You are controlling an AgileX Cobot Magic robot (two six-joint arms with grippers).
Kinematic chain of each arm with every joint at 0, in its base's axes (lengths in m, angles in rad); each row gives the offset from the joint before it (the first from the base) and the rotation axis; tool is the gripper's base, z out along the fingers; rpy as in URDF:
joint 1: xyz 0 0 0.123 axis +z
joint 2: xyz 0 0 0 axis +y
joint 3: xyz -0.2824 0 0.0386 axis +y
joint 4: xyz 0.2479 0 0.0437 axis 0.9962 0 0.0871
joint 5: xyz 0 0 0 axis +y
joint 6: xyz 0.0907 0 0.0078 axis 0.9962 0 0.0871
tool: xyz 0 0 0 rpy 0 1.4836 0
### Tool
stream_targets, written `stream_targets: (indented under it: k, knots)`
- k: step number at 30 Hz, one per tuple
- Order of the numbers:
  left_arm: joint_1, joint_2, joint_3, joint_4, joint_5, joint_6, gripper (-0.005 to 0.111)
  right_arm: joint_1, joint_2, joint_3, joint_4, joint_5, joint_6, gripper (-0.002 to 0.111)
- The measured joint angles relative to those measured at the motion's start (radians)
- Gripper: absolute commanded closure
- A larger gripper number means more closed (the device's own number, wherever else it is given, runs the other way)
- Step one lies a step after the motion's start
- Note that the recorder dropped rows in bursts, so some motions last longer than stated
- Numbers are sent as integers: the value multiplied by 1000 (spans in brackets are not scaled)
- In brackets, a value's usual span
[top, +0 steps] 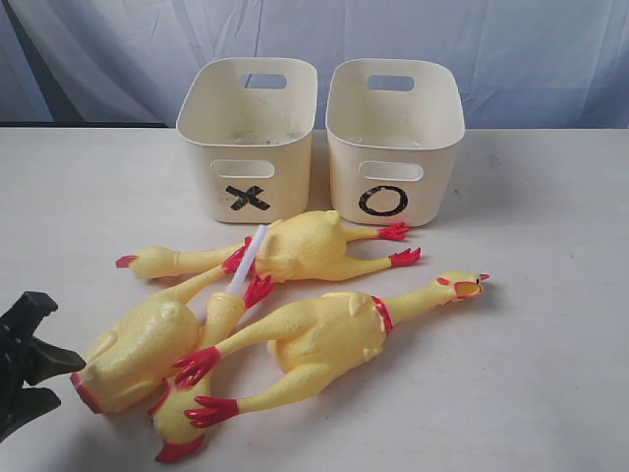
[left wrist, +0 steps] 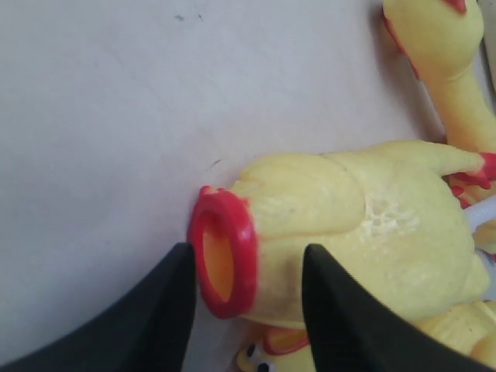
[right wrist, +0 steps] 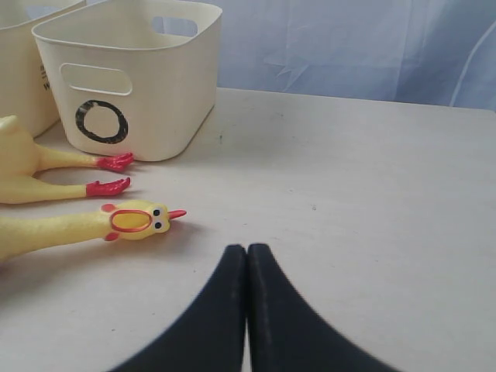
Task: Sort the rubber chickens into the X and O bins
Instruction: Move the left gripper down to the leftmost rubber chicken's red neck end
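Several yellow rubber chickens lie in a heap before the bins. The rear one (top: 305, 246) has a white tube (top: 248, 258) across it. Another (top: 329, 339) points its head to the right (right wrist: 136, 221). The fat left chicken (top: 138, 349) ends in a red ring (left wrist: 225, 256), and one more (top: 182, 433) lies partly beneath it. My left gripper (top: 59, 369) (left wrist: 248, 256) is open, with one finger beside that ring and the other over the body; I cannot tell if they touch. Over bare table the right gripper (right wrist: 247, 249) is shut and empty. The X bin (top: 246, 147) and O bin (top: 393, 138) (right wrist: 147, 101) hold nothing I can see.
The pale table (top: 550, 246) stretches bare to the right of the chickens and bins. A blue-grey curtain (top: 491, 49) hangs behind the bins. The two bins stand side by side, almost touching, at the back.
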Motion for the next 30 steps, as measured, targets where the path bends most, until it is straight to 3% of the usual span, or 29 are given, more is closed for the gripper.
stream_targets:
  k: [23,30]
  knots:
    - [0,64,0,-45,-10,34,64,0,0,0,0,0,0,109]
    - [0,79,0,-182,-2,150,64,0,0,0,0,0,0,109]
